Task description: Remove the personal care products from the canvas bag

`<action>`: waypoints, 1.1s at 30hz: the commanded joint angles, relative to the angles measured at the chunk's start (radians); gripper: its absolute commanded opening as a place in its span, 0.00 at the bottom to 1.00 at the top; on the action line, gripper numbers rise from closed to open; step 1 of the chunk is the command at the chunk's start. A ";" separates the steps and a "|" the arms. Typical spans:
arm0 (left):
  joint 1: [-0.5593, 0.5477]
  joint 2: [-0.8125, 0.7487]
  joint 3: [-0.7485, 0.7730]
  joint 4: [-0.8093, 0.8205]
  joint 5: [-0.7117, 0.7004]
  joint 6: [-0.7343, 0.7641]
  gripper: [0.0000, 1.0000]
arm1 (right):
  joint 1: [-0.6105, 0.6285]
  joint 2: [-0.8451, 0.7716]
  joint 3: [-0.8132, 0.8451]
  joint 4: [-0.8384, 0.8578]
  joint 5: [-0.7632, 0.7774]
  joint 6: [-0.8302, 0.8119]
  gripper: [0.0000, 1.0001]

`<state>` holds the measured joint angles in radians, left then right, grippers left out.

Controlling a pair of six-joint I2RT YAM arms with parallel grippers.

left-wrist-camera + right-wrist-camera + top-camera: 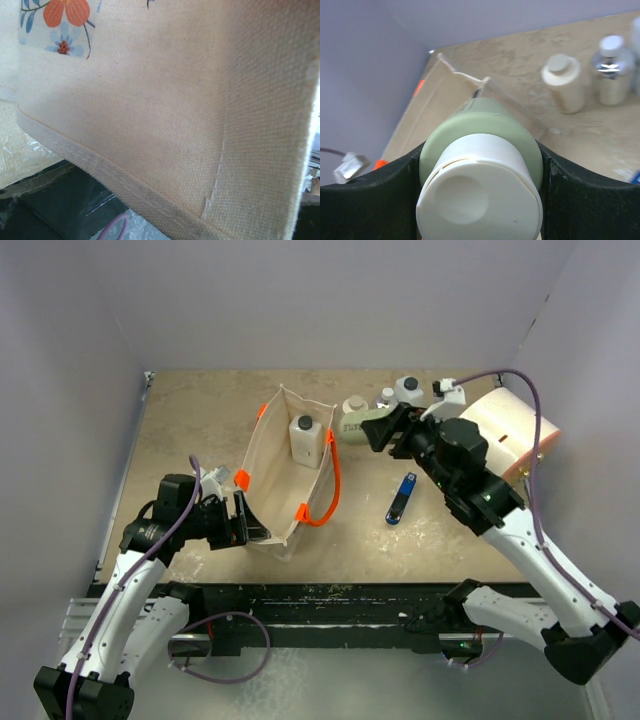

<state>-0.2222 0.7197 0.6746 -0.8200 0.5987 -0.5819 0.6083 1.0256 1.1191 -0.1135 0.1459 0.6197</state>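
Observation:
The canvas bag stands open mid-table, and its cloth fills the left wrist view. One white bottle with a dark cap stands inside it. My left gripper is shut on the bag's near left edge; its fingers are hidden in the left wrist view. My right gripper is shut on an olive bottle with a cream cap, held sideways just right of the bag's rim. A beige bottle, a silver-capped bottle and a white dark-capped bottle stand behind it.
A flat blue stick lies on the table right of the bag. A big cream cylinder lies at the far right by the wall. Grey walls close in the table on three sides.

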 commanded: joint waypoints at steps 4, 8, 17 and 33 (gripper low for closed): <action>0.016 -0.001 0.000 0.009 0.020 0.023 0.90 | -0.004 -0.100 -0.136 -0.015 0.323 -0.124 0.03; 0.024 0.001 0.000 0.009 0.018 0.022 0.90 | -0.005 -0.043 -0.211 0.033 0.339 -0.138 0.00; 0.030 0.002 0.001 0.009 0.019 0.023 0.90 | -0.036 0.337 -0.054 0.134 0.284 -0.231 0.00; 0.031 -0.008 0.002 0.007 0.022 0.025 0.90 | -0.109 0.695 0.201 0.091 0.204 -0.284 0.00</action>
<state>-0.2012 0.7204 0.6746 -0.8242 0.6022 -0.5819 0.5041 1.7439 1.2377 -0.1005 0.3271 0.3580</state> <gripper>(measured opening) 0.901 0.707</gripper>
